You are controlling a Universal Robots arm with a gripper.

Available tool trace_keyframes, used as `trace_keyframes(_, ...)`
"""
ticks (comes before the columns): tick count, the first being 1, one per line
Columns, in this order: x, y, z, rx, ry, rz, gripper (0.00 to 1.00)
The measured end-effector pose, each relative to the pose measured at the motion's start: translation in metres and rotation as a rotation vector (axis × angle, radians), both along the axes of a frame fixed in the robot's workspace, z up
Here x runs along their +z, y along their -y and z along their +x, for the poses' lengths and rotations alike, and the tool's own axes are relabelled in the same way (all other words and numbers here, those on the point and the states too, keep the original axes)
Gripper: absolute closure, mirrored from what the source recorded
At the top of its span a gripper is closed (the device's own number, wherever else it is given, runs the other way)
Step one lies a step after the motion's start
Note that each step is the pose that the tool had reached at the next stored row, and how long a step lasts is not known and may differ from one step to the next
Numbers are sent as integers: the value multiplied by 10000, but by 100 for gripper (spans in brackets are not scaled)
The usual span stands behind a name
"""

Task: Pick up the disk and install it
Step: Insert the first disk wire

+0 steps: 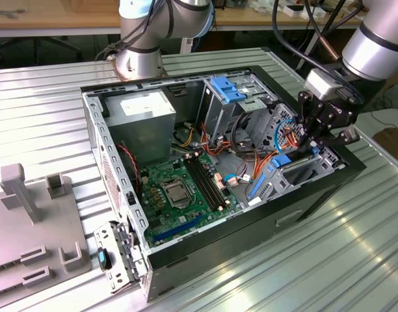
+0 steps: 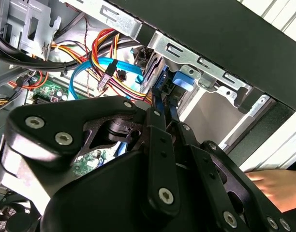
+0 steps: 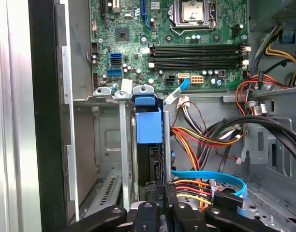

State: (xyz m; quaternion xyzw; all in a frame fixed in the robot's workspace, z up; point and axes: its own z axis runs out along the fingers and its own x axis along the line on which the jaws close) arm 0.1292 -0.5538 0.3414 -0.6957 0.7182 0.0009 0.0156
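The disk (image 3: pixel 149 125), rigid and likely fragile, is pinched by its edges in the claw (image 3: pixel 160 191), inside the drive cage (image 3: pixel 109 145)

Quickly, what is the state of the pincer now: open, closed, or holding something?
Pincer: closed on the disk, which sits edge-on in the drive cage.

Counter (image 1: pixel 43 104): ribbed bare metal, satin sheen. Case (image 1: pixel 316 188): matt black outside, dull grey sheet steel inside. Disk (image 3: pixel 148 126) frame: glossy blue plastic. End effector (image 2: pixel 157 104): matt black metal.
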Motion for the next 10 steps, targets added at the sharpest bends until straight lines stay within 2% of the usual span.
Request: trace_keyframes(10,-18,0,0,1,0,8,83)
